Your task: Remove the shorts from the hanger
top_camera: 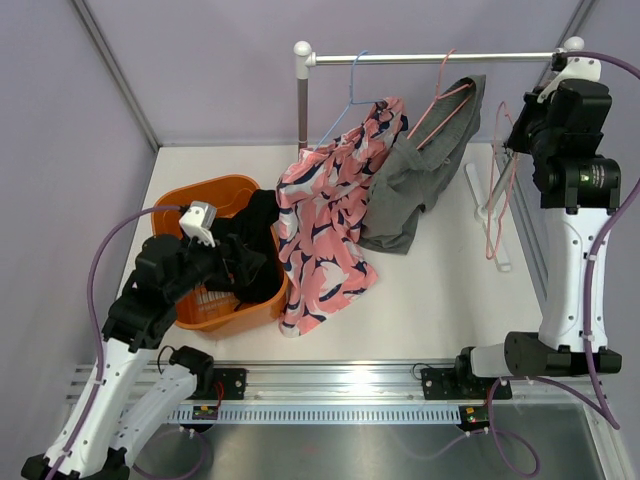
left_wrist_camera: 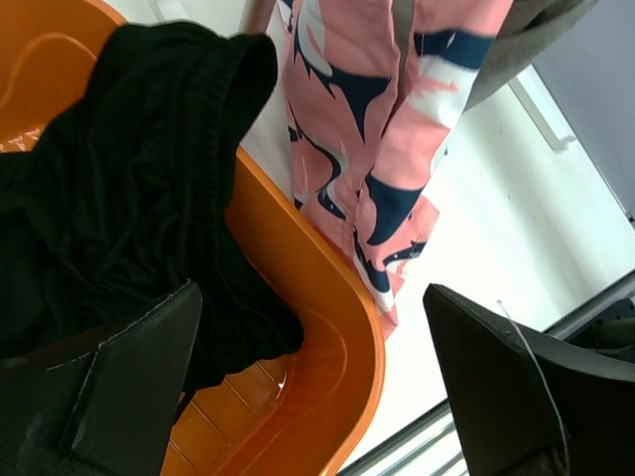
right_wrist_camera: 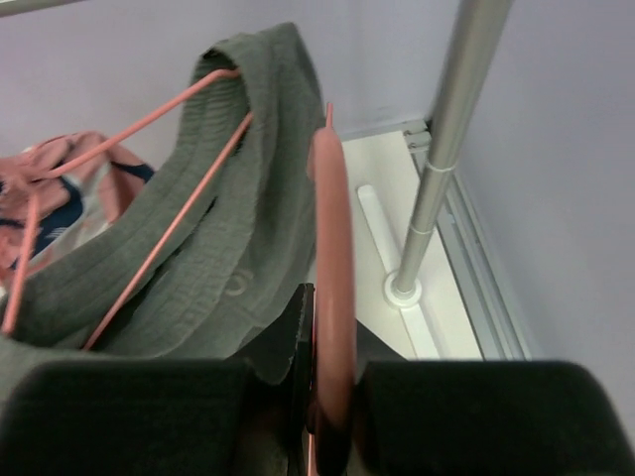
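Lower left: left gripper [left_wrist_camera: 313, 293], jaws spread, above black shorts [top_camera: 250, 235] lying in the basket [top_camera: 205, 190]. Centre: pink shorts [top_camera: 325, 235] and grey shorts [top_camera: 415, 190] hang from the rail [top_camera: 430, 58], not yet removed. Right: right gripper [right_wrist_camera: 327, 397] clenched on a bare hanger [right_wrist_camera: 333, 248].

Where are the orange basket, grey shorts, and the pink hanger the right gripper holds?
orange basket [top_camera: 225, 193]: top view, far wall.
grey shorts [top_camera: 400, 210]: top view, mid fabric.
pink hanger [right_wrist_camera: 333, 248]: right wrist view, middle of its bar.
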Action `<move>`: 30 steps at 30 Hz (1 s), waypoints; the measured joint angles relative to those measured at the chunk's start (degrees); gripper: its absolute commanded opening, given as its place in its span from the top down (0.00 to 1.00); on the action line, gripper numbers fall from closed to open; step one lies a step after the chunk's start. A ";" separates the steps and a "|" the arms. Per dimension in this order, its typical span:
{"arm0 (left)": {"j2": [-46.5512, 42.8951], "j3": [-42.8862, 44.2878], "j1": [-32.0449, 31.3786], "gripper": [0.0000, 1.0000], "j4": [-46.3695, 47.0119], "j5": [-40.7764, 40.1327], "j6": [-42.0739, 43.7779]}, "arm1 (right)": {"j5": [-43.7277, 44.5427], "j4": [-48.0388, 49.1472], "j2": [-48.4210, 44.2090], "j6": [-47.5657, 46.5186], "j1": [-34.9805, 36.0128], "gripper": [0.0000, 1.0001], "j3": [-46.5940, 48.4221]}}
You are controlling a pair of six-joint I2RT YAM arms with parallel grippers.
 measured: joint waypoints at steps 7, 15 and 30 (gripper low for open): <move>-2.25 -4.52 0.00 0.01 0.35 1.79 0.04 | 1.40 1.55 2.45 -0.37 -1.95 1.00 4.98; -5.31 -5.31 -1.03 0.01 0.31 1.44 0.98 | 0.22 7.48 9.38 -0.44 -2.78 1.00 10.34; -5.64 -6.05 -4.09 0.01 0.07 0.57 1.33 | -3.52 12.59 20.00 -1.33 -4.35 1.00 14.88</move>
